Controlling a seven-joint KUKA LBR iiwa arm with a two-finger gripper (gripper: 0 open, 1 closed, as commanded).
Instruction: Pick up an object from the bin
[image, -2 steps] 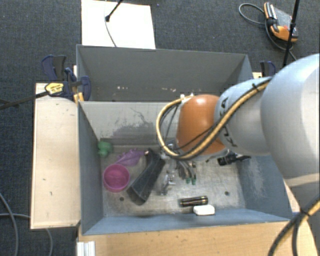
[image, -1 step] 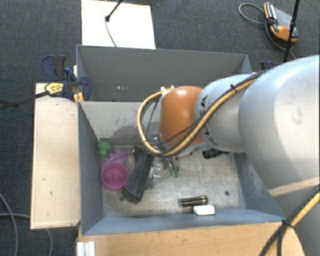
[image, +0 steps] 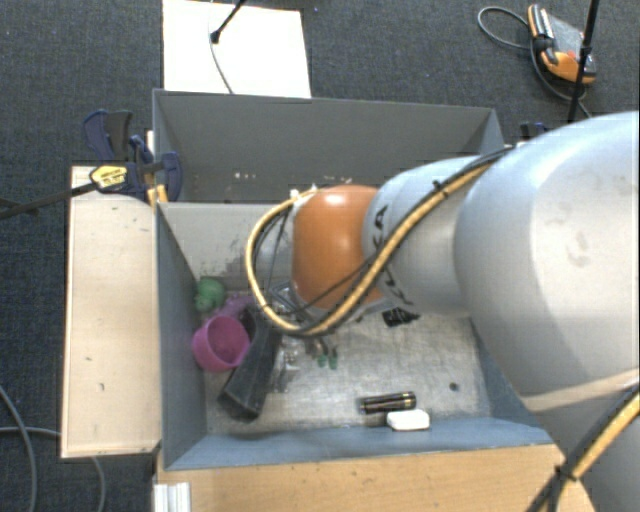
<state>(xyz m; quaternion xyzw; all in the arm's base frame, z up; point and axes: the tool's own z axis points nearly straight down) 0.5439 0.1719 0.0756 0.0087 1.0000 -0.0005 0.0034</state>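
Tool over left of bin, beside purple cup, black tube; grip state unclear.

Bin: grey metal, matt; floor scuffed, speckled.
Purple cup: plastic, smooth, slight shine.
Green lump: matt, material cannot tell.
Long black piece: matt, looks like plastic or rubber.
Dark cylinder: glossy, metallic glint.
White block: smooth, matt.
Orange cover on arm: smooth glossy plastic.
Arm shell: smooth, silver-grey, soft sheen.
Cable: yellow-black, braided look.
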